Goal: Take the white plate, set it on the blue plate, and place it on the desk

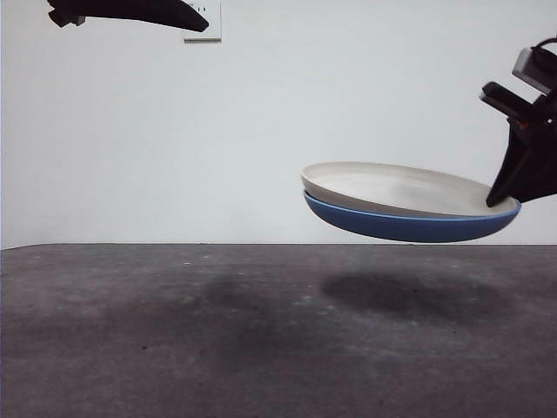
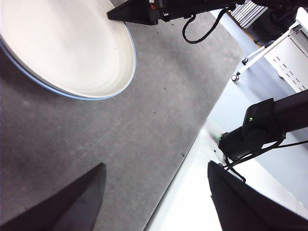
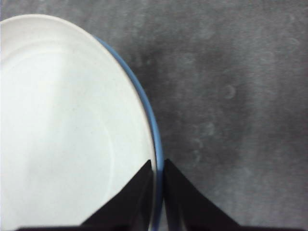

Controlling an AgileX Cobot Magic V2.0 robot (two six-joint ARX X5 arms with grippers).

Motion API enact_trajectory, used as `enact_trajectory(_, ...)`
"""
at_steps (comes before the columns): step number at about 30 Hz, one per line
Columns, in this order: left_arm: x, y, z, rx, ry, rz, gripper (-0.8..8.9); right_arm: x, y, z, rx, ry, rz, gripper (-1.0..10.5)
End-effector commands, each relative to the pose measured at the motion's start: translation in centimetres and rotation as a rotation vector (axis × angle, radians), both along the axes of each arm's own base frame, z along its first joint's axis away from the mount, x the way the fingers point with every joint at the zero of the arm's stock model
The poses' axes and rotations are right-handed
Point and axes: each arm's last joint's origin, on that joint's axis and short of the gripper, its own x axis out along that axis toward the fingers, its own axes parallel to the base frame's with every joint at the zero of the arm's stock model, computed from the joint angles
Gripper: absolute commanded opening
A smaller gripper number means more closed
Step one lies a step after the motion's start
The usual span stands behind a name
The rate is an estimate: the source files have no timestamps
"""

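Note:
The white plate (image 1: 396,189) lies nested in the blue plate (image 1: 409,224). Both hang tilted in the air above the desk (image 1: 174,340), at the right of the front view. My right gripper (image 1: 503,202) is shut on the rims of the two stacked plates at their right edge. In the right wrist view its jaws (image 3: 158,179) pinch the white plate (image 3: 62,134) and the blue rim (image 3: 153,125) together. My left gripper (image 2: 154,192) is open and empty, held high at the left; its view shows the stacked plates (image 2: 67,43) from above.
A shadow of the plates lies on the desk (image 1: 418,296) below them. The left arm shows as a black tip at the top left (image 1: 130,12). A tripod and cabinet (image 2: 284,53) stand beyond the desk's edge.

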Motion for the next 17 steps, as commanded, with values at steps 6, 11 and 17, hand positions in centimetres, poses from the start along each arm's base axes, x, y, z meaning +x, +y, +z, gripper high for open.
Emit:
enact_trajectory(6,0.0,-0.2,0.4,-0.014,-0.011,-0.008,3.43,-0.3,4.0,0.4,-0.005,0.003,0.072,0.1)
enact_trajectory(11,0.0,-0.2,0.4,-0.014,-0.012,-0.008,3.43,-0.3,6.6,-0.3,-0.016,0.012,0.11,0.1)
enact_trajectory(17,0.0,-0.2,0.4,-0.013,-0.011,-0.008,3.43,1.0,8.2,-2.8,-0.006,0.059,0.107,0.1)
